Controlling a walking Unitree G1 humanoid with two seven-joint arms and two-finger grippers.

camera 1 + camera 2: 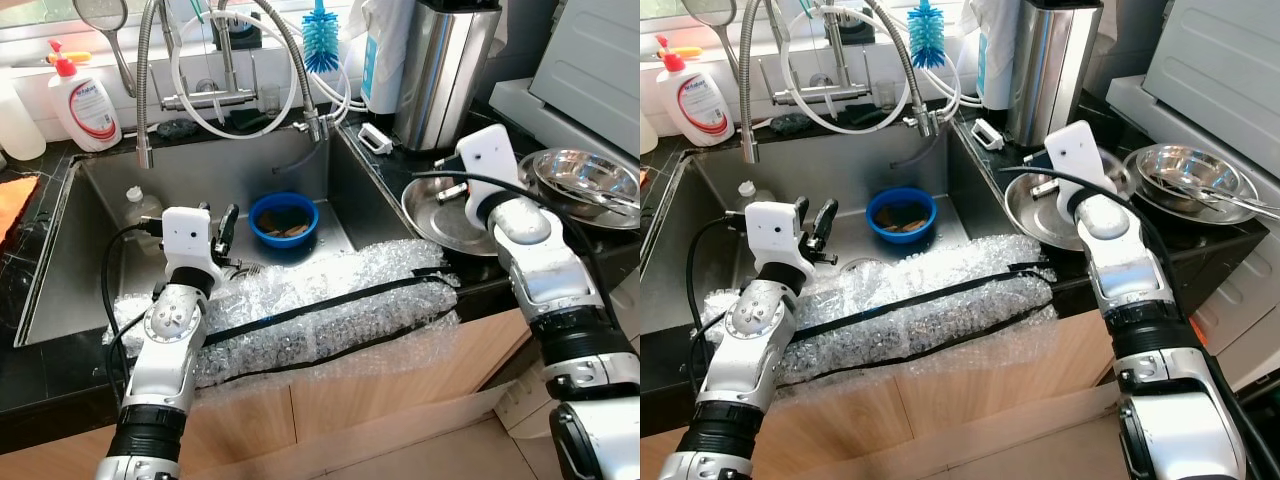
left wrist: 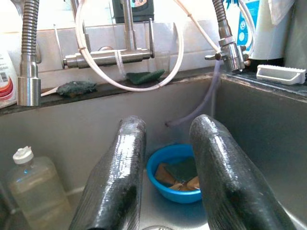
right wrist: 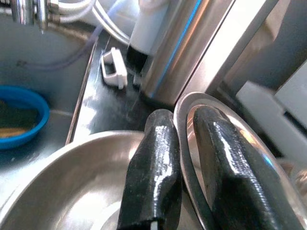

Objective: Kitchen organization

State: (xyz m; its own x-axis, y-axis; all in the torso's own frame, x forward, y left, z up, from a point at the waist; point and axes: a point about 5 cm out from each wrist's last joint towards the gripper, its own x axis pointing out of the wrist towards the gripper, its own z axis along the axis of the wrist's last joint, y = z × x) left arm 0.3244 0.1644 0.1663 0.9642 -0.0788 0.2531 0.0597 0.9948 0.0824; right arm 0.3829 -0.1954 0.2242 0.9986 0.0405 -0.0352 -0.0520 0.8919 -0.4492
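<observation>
A blue bowl (image 1: 283, 218) holding sponges and brown scraps sits on the floor of the steel sink (image 1: 100, 260). My left gripper (image 1: 228, 225) hangs inside the sink just left of the bowl, open with nothing between its fingers (image 2: 124, 163). It points over the bowl at the sink's back wall. On the right counter lies a flat steel plate (image 1: 435, 215). My right gripper (image 3: 184, 117) is over it, shut on a second steel dish's thin rim (image 3: 180, 108), which runs between the two fingers. Stacked steel bowls (image 1: 585, 175) stand further right.
Bubble wrap (image 1: 320, 300) with black straps covers the sink's front edge. A clear bottle (image 1: 143, 205) stands in the sink's left corner. Behind are the faucet (image 1: 150, 100), hoses, a soap bottle (image 1: 85, 105), a blue brush (image 1: 322, 40) and a tall steel canister (image 1: 440, 70).
</observation>
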